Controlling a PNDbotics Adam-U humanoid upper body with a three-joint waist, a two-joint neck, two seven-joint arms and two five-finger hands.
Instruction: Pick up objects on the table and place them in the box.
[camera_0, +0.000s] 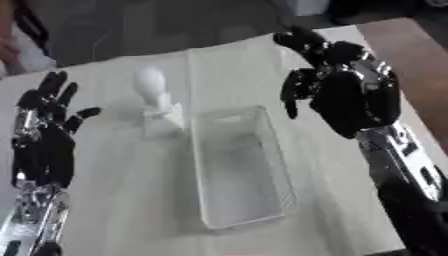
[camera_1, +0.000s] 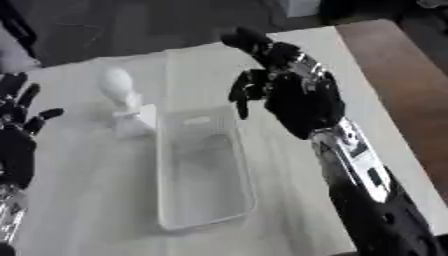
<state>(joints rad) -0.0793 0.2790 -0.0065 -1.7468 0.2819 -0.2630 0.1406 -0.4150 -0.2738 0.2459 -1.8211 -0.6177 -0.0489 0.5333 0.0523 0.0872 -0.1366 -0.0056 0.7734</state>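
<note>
Looks like a lab or test room rather than a home. Brown table under a plain white cloth (camera_0: 114, 200) as a work surface, brown edge strip along its right side, dark grey floor (camera_0: 131, 25) beyond the far edge. Black-and-silver robot arms over it, and near the middle a clear plastic box (camera_0: 241, 170) and a white object.

Clear plastic box (camera_0: 236, 170) sits mid-table, long axis near-to-far, looks empty. White obj (camera_0: 157, 102) just left of box's far-left corner: rounded top on a blocky base, upright, touching or nearly touching the box wall, can't tell which. Left hand (camera_0: 44, 135) at left edge, fingers straight & up, holding nothing, well apart from obj. Right hand (camera_0: 346, 87) hangs over table right of box's far end, fingers partly curled, nothing in it. Brown table (camera_0: 122, 200) under a white cloth.
</note>
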